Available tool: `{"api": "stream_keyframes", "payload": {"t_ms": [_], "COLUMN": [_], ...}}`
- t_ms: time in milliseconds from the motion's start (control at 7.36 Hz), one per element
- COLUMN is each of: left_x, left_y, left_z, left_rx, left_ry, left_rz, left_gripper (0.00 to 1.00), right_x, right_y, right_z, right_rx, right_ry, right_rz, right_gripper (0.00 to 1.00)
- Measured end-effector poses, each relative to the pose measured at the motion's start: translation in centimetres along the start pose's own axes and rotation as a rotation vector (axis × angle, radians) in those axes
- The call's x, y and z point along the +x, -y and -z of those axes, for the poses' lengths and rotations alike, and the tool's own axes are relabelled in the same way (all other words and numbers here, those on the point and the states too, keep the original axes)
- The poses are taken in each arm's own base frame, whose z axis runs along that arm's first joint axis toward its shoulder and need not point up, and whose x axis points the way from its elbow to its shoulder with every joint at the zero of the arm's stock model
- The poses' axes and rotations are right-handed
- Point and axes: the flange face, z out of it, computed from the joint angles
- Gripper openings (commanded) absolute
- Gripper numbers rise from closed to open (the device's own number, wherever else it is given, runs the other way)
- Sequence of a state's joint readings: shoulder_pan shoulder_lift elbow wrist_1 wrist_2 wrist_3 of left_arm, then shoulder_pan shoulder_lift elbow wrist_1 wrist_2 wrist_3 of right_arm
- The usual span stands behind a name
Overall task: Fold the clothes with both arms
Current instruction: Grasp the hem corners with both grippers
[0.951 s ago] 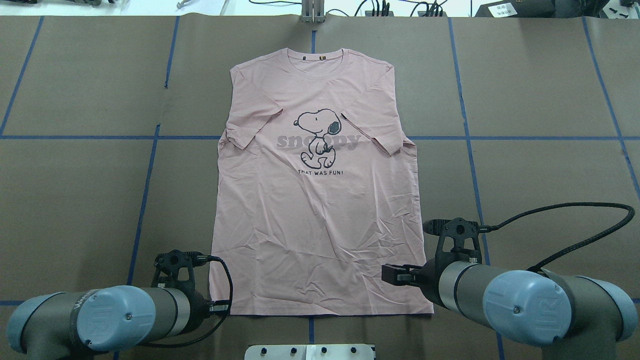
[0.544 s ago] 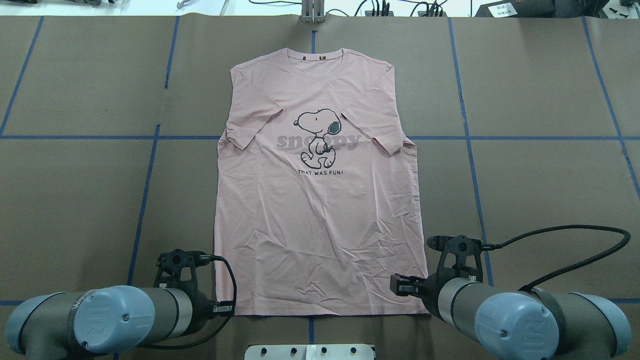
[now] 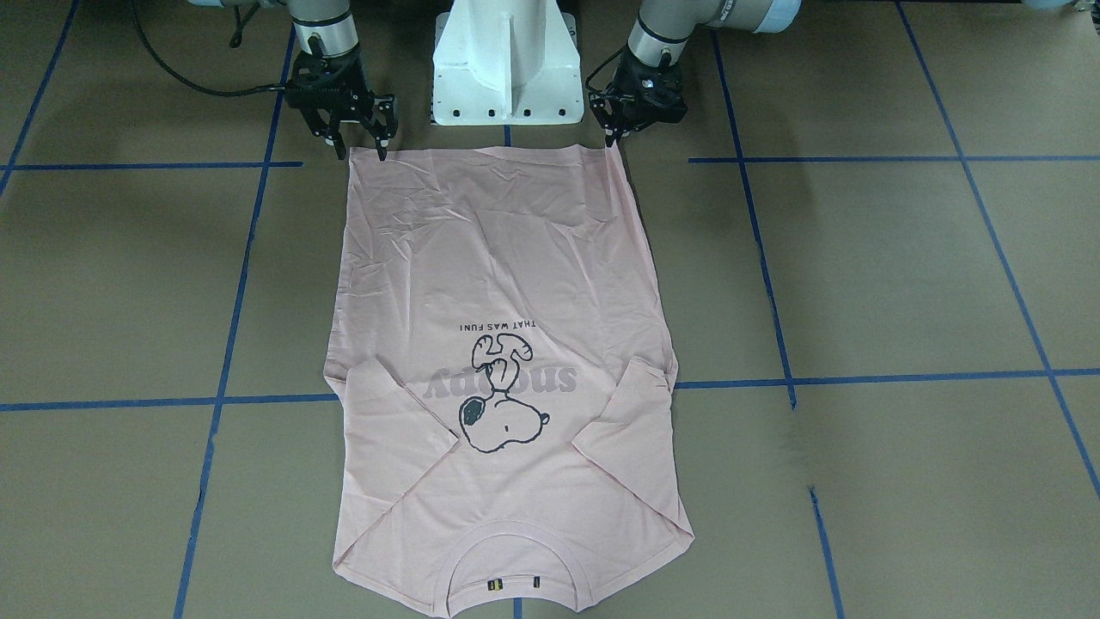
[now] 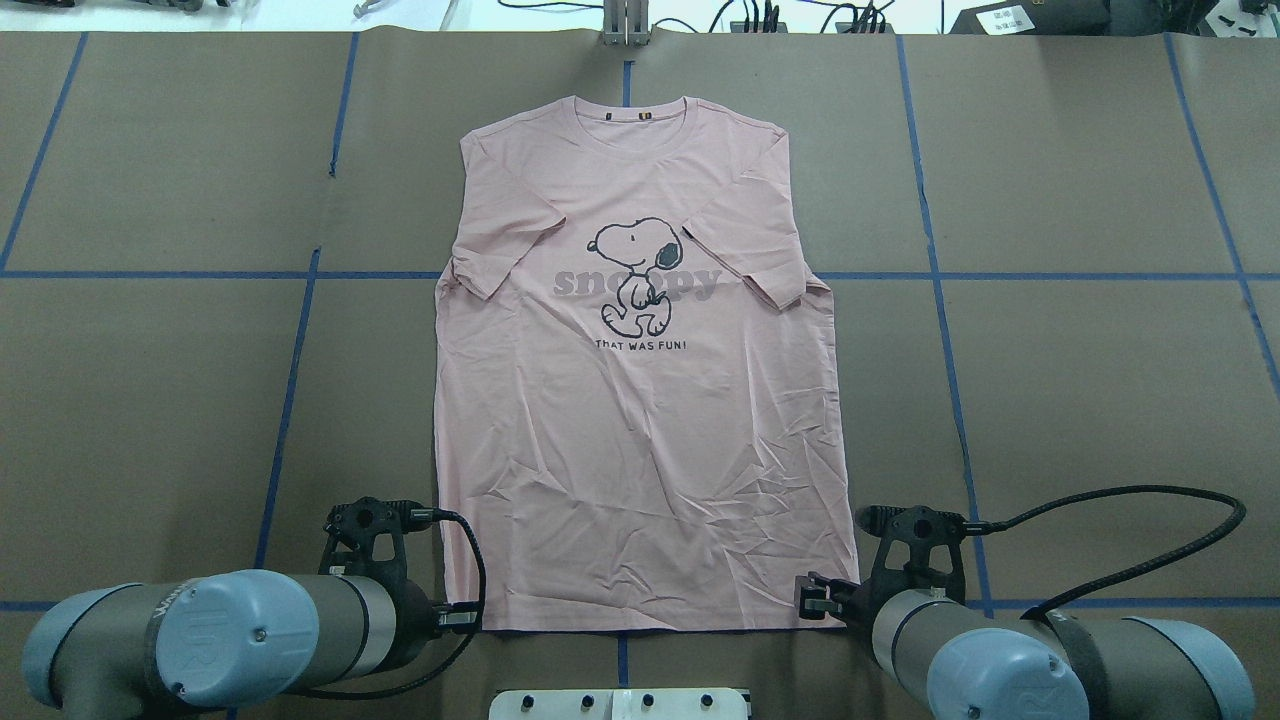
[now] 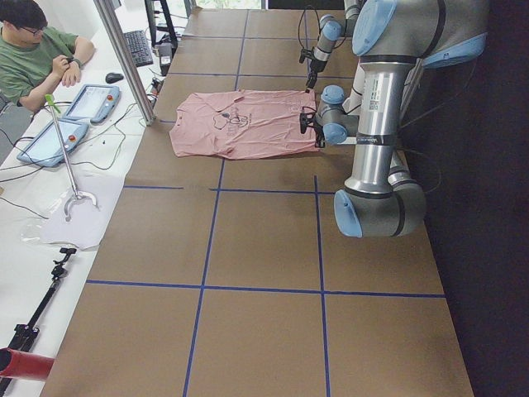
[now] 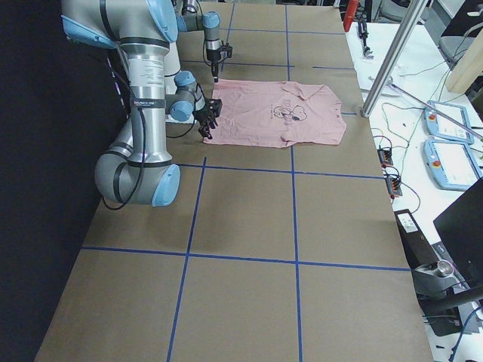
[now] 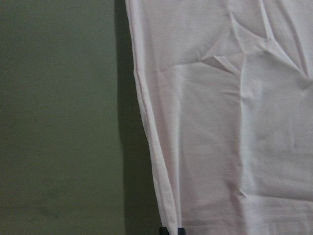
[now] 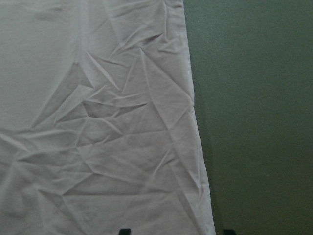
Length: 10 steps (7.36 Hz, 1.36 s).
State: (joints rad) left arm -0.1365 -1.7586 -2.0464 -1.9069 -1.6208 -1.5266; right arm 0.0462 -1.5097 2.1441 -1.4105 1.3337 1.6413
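Overhead exterior: left arm (image 4: 230, 640), right arm (image 4: 1000, 670), T-shirt (image 4: 640, 450) between

pink t-shirt (image 4: 640, 450) flat face-up, left arm (image 4: 250, 640), right arm (image 4: 1000, 670) at hem corners

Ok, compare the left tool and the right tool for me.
Opening: on the left tool the fingers are nearly together; on the right tool they are spread wide.
Hold: the left tool seems to pinch its hem corner of the shirt; the right tool only straddles its corner, gripping nothing.
Shared: both are black and point down at the hem, one per corner.
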Motion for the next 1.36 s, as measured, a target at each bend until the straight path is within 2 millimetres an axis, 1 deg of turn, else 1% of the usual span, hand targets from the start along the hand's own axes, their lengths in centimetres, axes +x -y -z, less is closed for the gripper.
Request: {"api": "stream_keyframes", "payload": {"t_ms": [408,680,815,951,1087,1359], "left_x": [0.4,0.7,0.8,0.8,0.9,1.1], "left_y": [0.0,0.0,0.0,0.0,0.0,0.0], "left_z": [0.1,0.2,0.3,0.3,0.3,0.3], "left_rx": [-0.001,-0.001,-0.001,-0.001,-0.001,0.000], "left_ry": [-0.008,-0.014,-0.016,-0.017,-0.018,-0.021], "left_rz": [-0.001,-0.003,-0.004,-0.004,-0.004,-0.004], "left_gripper": [0.00,0.00,0.00,0.00,0.00,0.00], "right_x": [0.4,0.4,0.4,0.5,0.7,0.9], "right_y": [-0.8,-1.7,-2.1,-2.4,-2.6,-2.8], "right_z": [-1.2,-1.4,-1.5,-1.7,-1.9,-1.8], "right_rx": [0.007,0.012,0.014,0.018,0.021,0.024], "right_ry": [-0.029,-0.030,-0.031,-0.035,-0.040,-0.039], "right_rz": [0.001,-0.006,-0.004,-0.001,0.001,-0.031], "right_gripper": [0.69,0.69,0.66,0.49,0.02,0.00]}}
